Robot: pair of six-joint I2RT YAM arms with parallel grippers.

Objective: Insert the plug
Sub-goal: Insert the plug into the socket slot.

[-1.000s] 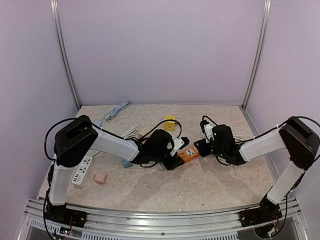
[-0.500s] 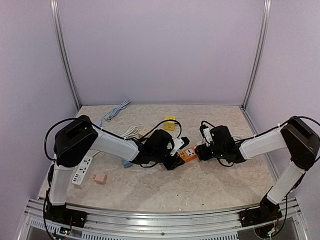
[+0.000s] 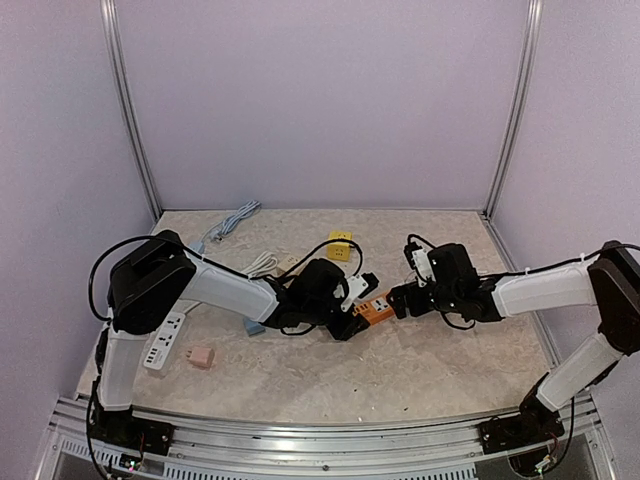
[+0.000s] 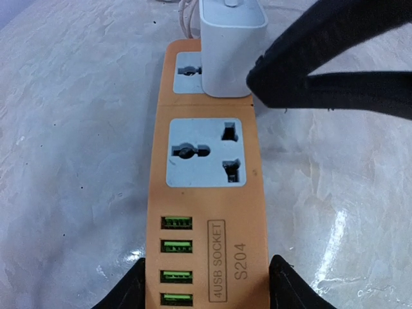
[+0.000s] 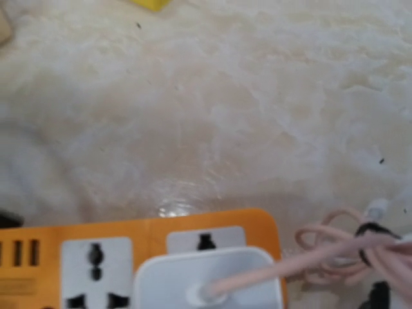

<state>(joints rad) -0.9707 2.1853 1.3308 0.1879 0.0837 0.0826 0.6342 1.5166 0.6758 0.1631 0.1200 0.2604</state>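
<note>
My left jaws clamped the orange power strip [image 4: 209,244]; the white plug [image 4: 228,48] sat socketed. My right jaws were wide open.

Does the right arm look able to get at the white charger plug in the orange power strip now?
Probably yes: fingers of the right gripper sit right beside the white charger plug, nothing between them; the left gripper clamps the orange power strip at its USB end.

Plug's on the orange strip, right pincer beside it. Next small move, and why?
Probably back the open right pincer away from the plug while the left pincer grips the strip: the plug stands in the end socket, though flush seating isn't clear.
</note>
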